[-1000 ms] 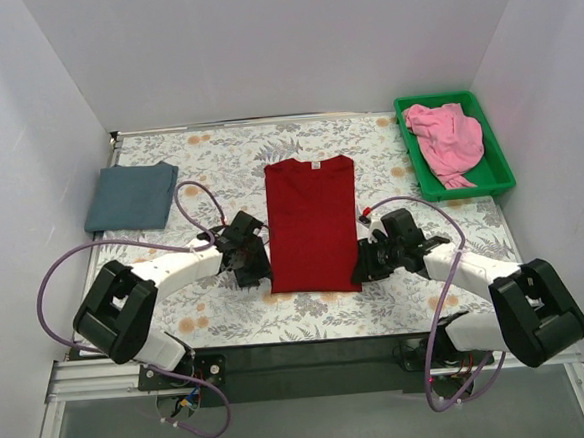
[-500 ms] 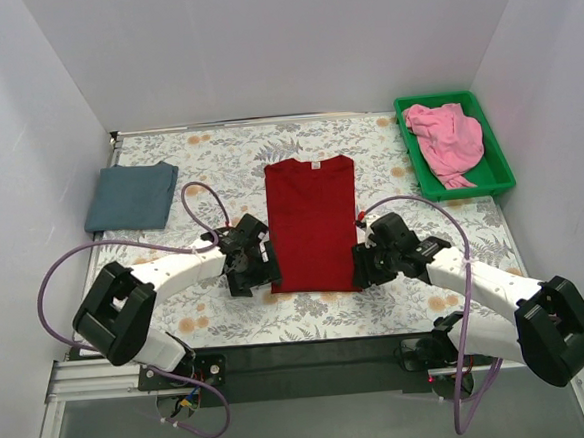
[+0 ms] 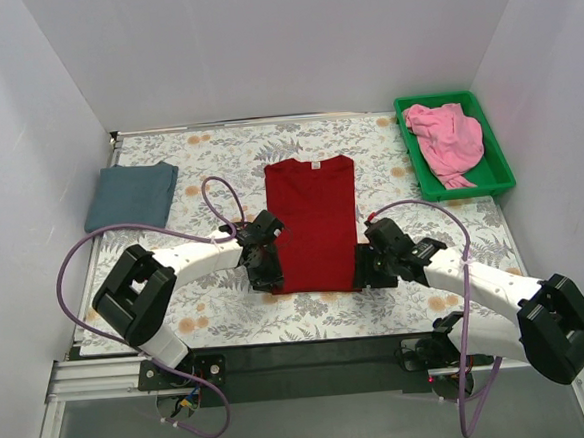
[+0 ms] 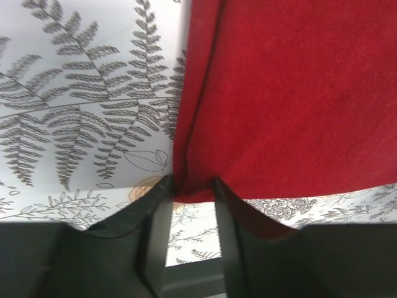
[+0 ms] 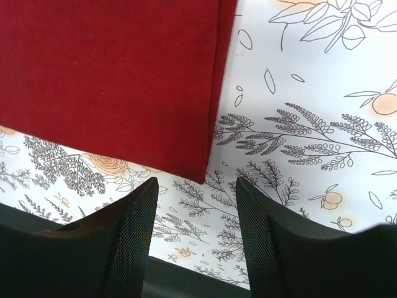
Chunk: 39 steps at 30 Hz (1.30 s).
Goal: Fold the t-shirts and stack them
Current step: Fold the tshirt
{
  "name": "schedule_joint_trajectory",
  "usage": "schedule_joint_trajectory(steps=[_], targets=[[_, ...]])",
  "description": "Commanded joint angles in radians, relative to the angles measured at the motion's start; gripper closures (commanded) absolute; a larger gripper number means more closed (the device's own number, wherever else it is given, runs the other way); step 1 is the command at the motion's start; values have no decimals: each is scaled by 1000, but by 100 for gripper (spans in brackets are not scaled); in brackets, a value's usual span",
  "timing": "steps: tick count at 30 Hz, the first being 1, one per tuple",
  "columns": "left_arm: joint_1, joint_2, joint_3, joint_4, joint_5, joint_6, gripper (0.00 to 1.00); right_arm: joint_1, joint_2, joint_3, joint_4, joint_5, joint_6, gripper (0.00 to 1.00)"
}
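The dark red t-shirt lies folded into a long strip at mid table. My left gripper is at its near left corner. In the left wrist view the jaws stand partly open, with that corner of the red shirt between the fingertips. My right gripper is at the near right corner, open and empty. In the right wrist view it hovers just short of the red shirt's corner. The slate blue-grey t-shirt lies folded at the left. The pink t-shirt is crumpled in the bin.
A green plastic bin stands at the back right corner. White walls close in the back and both sides. The table has a floral-print cover. Purple cables loop off both arms.
Both grippers have moved slightly rightward at the red shirt's near corners. The left gripper's fingertips now straddle the corner. The shirts have not moved.
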State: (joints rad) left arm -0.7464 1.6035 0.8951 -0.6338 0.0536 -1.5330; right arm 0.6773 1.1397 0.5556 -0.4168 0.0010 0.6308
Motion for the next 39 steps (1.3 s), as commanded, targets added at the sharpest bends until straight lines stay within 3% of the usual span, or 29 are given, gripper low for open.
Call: schedule_joint_trajectory(steps=[1,9,14,19,33,39], targets=[[-25,47,5,-23,14,-10,71,16,14,38,-14,65,115,49],[-31,41,2,-23,11,-13,87,57,45,38,-13,115,176,49],[-31,44,8,-26,8,-1,88,57,81,44,-20,172,176,50],[-31,42,15,-29,0,13,89,74,179,63,-31,174,170,59],[-31,30,10,-32,-6,16,89,160,304,127,-192,208,190,60],[-30,23,22,-53,-20,16,100,153,290,116,-191,194,181,87]])
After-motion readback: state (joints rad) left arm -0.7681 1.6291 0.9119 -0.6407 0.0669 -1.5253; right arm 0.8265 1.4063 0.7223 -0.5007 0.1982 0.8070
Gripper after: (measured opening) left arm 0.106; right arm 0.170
